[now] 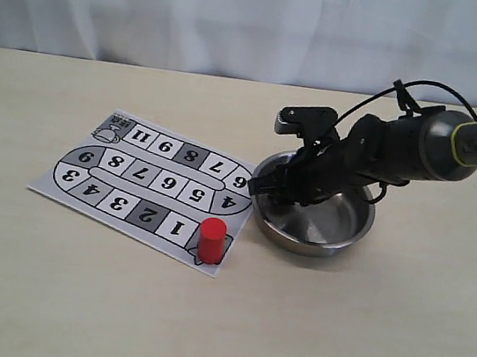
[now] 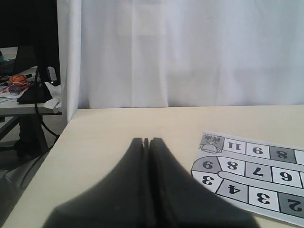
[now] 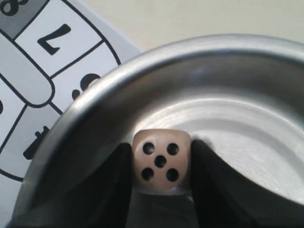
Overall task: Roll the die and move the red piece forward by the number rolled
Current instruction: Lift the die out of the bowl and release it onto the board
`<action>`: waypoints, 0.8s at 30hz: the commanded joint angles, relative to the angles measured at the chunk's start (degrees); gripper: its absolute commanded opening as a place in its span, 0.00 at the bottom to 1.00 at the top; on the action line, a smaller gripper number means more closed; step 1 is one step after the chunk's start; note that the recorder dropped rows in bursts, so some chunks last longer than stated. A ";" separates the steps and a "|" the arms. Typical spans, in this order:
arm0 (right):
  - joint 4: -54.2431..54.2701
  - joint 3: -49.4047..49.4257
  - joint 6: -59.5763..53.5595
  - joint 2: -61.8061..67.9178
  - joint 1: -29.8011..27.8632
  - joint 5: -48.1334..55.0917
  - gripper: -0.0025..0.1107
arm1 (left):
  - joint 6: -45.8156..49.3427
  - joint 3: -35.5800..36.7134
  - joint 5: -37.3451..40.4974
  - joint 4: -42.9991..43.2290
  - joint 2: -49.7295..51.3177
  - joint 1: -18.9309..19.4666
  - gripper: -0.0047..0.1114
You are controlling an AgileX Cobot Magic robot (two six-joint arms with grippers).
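Note:
The pale die [image 3: 161, 161] shows five black dots and sits inside the steel bowl [image 3: 190, 50], near its wall. My right gripper [image 3: 161, 154] is shut on the die, one dark finger pressed against each side. From the exterior view the right gripper [image 1: 266, 185] reaches down into the bowl [image 1: 340, 243] and hides the die. The red piece [image 1: 210, 239] stands upright on the printed game board [image 1: 133, 173], at the corner beside square 1. My left gripper [image 2: 147, 141] is shut on nothing, hovering over the bare table left of the board [image 2: 256, 175].
The bowl touches the board's right edge by squares 4 and 6. A white curtain hangs behind the table. In the left wrist view the table's left edge [image 2: 42, 166] drops off towards a cluttered desk and cables.

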 commanded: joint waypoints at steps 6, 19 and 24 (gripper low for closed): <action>-3.63 -0.36 0.22 -5.94 0.05 4.90 0.06 | -0.15 -0.30 -0.47 -0.09 -0.06 -0.01 0.04; -16.12 -18.06 8.98 -0.08 -9.77 6.45 0.06 | -0.15 -0.30 -0.35 -0.09 -0.06 -0.01 0.04; -16.31 -21.86 9.37 4.30 -11.87 6.03 0.06 | -0.15 -0.30 -0.35 -0.09 -0.06 -0.01 0.04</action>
